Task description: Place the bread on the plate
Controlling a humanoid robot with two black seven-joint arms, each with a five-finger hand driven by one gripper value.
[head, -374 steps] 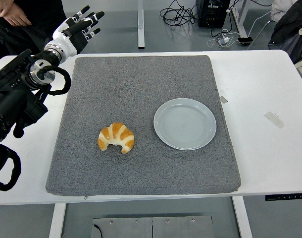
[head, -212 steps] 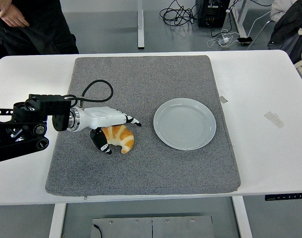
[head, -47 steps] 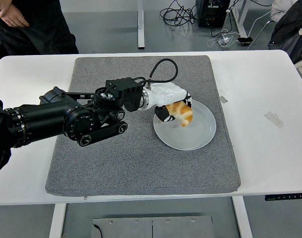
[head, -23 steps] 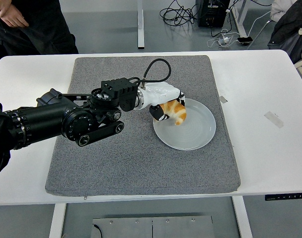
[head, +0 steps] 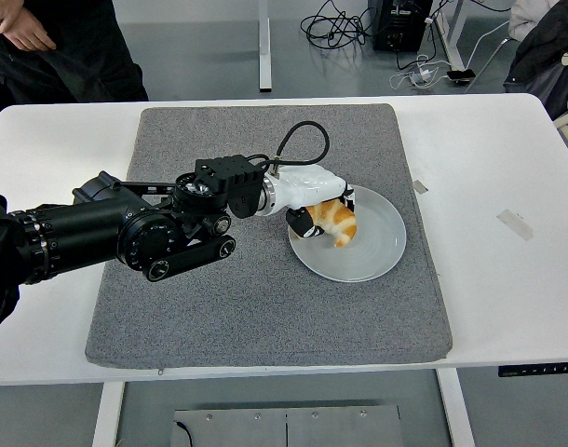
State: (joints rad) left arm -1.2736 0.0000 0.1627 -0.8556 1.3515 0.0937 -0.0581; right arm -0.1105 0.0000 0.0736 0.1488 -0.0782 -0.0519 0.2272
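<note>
A golden croissant (head: 336,223) lies over the left part of the pale grey plate (head: 372,250), which sits on the grey mat. My left hand (head: 319,207), white with black fingertips, is shut on the croissant from its left and top. I cannot tell whether the bread touches the plate. The black left arm (head: 107,233) stretches in from the left edge across the mat. No right arm shows.
The grey mat (head: 247,307) covers the middle of the white table (head: 507,279). A person in dark clothes (head: 51,47) stands at the top left. Two small tape pieces (head: 515,224) lie on the table right of the mat.
Over the last second the hand drew the croissant slightly left, then brought it back right and lower over the plate's left part. Earlier, it picked the bread up from the mat's left side.
</note>
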